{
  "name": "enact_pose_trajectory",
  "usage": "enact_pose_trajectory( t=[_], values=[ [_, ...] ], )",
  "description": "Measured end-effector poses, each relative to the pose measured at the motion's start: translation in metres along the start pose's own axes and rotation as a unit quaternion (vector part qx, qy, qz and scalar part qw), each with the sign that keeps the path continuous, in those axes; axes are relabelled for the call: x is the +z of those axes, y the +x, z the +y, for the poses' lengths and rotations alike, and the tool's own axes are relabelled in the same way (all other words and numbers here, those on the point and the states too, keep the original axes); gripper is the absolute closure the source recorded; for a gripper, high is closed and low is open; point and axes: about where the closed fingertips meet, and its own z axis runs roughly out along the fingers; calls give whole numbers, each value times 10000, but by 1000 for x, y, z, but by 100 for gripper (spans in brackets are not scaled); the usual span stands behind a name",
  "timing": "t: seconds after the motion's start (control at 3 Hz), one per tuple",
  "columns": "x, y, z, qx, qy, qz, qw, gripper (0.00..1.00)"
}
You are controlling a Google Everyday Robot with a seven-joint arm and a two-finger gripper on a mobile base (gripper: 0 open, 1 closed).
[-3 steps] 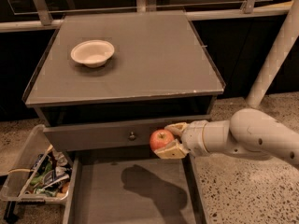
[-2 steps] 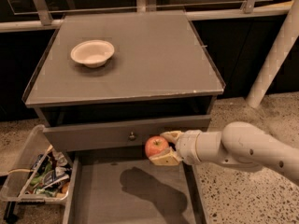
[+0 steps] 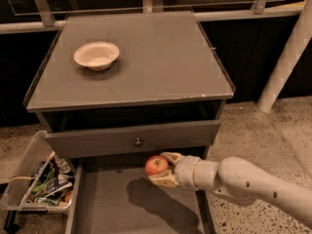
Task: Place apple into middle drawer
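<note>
Above grey-floored middle drawer (image 3: 100, 206), tool (image 3: 165, 168) tight around round red apple (image 3: 156, 165), stem direction hidden.

A dark-grey wooden cabinet (image 3: 161, 67) fills the centre. On its flat top, a small round white bowl (image 3: 96, 55) sits at about 10 o'clock. Under the top is a grey drawer front (image 3: 97, 141) with a small round metal knob. Below that, the wide dark-grey wooden middle drawer (image 3: 109, 206) is pulled out toward 6 o'clock.

Near the drawer's back, at about 1 o'clock, the small round red apple (image 3: 156, 165) is held above the floor. The cream two-finger gripper (image 3: 164, 169) clasps it, with one finger behind and one in front.

The cream robot arm (image 3: 243, 179) reaches in from 4 o'clock. A clear plastic bin (image 3: 24, 167) of packets lies at the drawer's 9 o'clock. A white pole (image 3: 287, 57) stands at the cabinet's 2 o'clock.
</note>
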Motion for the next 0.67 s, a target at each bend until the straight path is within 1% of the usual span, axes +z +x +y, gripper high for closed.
enact_pose_trajectory(
  t=[0.33, 0.67],
  values=[
    [32, 41, 5, 87, -40, -87, 9999, 100],
    [32, 41, 5, 87, -40, -87, 9999, 100]
  ],
)
